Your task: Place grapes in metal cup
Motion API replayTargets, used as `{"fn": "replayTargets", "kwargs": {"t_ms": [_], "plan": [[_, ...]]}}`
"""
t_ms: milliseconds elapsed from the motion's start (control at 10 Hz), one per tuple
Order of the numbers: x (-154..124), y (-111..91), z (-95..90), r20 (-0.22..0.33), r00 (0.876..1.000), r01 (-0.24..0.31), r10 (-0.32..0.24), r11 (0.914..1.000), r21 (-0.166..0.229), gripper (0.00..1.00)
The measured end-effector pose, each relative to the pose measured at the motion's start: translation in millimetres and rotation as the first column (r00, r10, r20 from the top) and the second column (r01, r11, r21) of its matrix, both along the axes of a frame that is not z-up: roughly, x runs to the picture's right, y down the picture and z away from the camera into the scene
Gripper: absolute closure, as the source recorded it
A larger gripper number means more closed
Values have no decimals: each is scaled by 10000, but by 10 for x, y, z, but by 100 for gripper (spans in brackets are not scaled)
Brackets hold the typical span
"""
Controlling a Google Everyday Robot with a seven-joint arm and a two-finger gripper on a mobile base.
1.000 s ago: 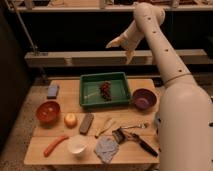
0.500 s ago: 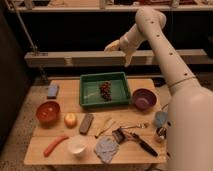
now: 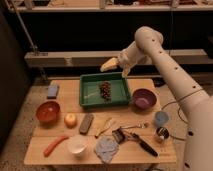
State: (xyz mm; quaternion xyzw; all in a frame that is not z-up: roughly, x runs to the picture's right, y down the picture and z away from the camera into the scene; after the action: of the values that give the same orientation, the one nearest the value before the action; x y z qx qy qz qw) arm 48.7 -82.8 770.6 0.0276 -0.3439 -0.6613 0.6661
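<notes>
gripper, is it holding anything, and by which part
Nothing. The gripper hangs in the air above the green tray and its back rim, apart from the grapes lying in it.

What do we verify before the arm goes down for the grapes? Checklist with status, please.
1. Grapes located: ok, lying in the green tray, nothing on top of them.
2. Gripper over the grapes: not ok, it hangs above the tray's far rim, behind them.
3. Metal cup upright: ok, near the table's right edge.
4. Cup empty: cannot tell.
5. Low carry path: likely not ok, the purple bowl and the light blue cup sit between tray and cup.
</notes>
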Motion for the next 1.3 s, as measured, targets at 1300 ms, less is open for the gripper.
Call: {"fn": "replayTargets", "kwargs": {"t_ms": [1300], "plan": [[-145,195,745,-1617,9747,1798,-1543,9711,1572,20]]}}
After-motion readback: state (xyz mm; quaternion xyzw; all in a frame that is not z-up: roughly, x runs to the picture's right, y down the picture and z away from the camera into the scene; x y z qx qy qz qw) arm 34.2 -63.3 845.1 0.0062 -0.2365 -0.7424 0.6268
